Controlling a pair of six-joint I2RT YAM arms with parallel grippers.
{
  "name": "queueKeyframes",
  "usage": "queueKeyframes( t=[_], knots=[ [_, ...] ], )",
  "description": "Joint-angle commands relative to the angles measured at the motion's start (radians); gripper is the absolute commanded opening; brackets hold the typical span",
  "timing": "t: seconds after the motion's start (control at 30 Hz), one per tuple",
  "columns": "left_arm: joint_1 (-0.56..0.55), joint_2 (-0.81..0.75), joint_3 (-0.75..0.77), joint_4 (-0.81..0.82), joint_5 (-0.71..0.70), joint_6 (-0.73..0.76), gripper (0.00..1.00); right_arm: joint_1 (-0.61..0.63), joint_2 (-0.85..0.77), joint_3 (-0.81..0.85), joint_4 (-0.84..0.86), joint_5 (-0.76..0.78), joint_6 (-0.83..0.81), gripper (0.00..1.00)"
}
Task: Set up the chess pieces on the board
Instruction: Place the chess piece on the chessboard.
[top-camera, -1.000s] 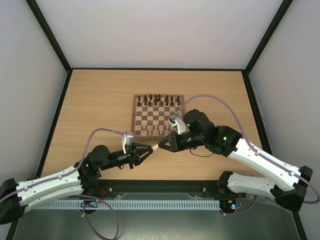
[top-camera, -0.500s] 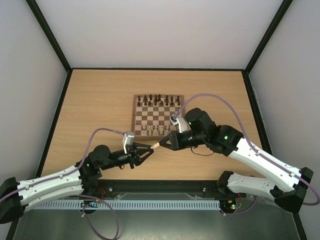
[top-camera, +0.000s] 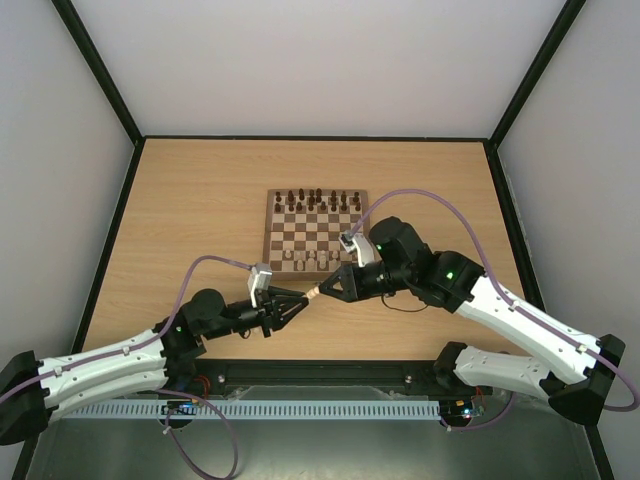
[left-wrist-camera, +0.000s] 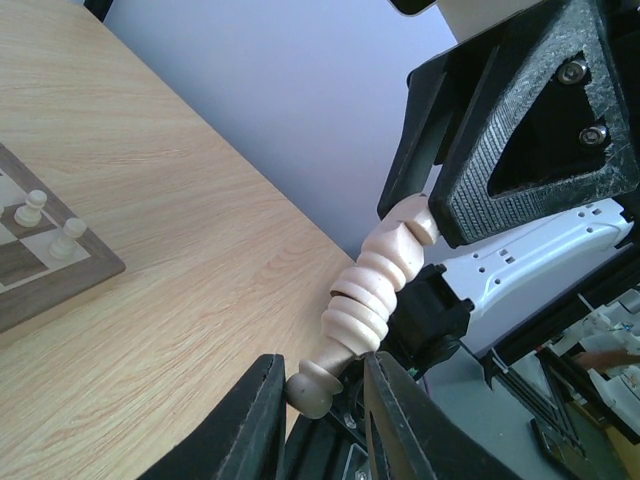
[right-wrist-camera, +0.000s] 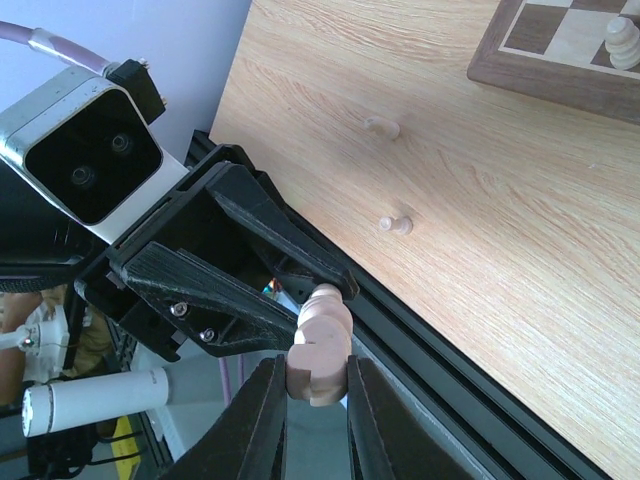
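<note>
Item in hand: one pale piece (left-wrist-camera: 365, 300), tall and ringed, held in the air above the tabletop (top-camera: 200, 200), just in front of the near edge of the board (top-camera: 316, 235), between the two tools. Right tool (right-wrist-camera: 312, 375): nearly closed, its fingers pressed on either side of one end of the piece, so we log it as gripping. Left tool (left-wrist-camera: 325, 372): narrowed around the opposite, knobbed end, which sits between its fingers; we cannot tell whether it pinches or merely flanks. Step, as we judge it: a hand-over of the piece from one arm to the other, mid-exchange, with the direction not readable from this moment. Next move, in our judgement: the receiving tool needs a firm hold before the other lets go, since the piece hangs over bare tabletop; the piece must then be turned upright and carried to a free near-row square. Containers: none in view, and we list the board as the only holder. Board contents: dark pieces (top-camera: 318, 200) standing along the two far rows, and a few pale pieces (top-camera: 305, 260) upright on the near rows, with squares there unfilled. Off the board: two loose pale pieces (right-wrist-camera: 383, 126) on the tabletop in front of it, apart from each other.
</note>
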Motion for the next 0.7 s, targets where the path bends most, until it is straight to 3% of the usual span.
queueKeyframes(
  t=[0.0, 0.1, 0.27, 0.67],
  knots=[
    [-0.007, -0.020, -0.005, 0.052, -0.013, 0.009, 0.24, -0.007, -0.002, -0.020, 0.014, -0.030, -0.017, 0.16],
    [-0.007, -0.027, -0.005, 0.053, -0.017, 0.010, 0.22, -0.009, 0.004, -0.028, 0.021, -0.034, -0.015, 0.16],
    [-0.007, -0.027, 0.005, 0.038, -0.019, 0.010, 0.09, -0.013, 0.006, -0.024, 0.018, -0.026, -0.018, 0.16],
    [-0.007, -0.085, 0.029, -0.091, -0.081, 0.004, 0.09, -0.024, 0.008, -0.026, -0.015, 0.017, -0.028, 0.16]
  ],
)
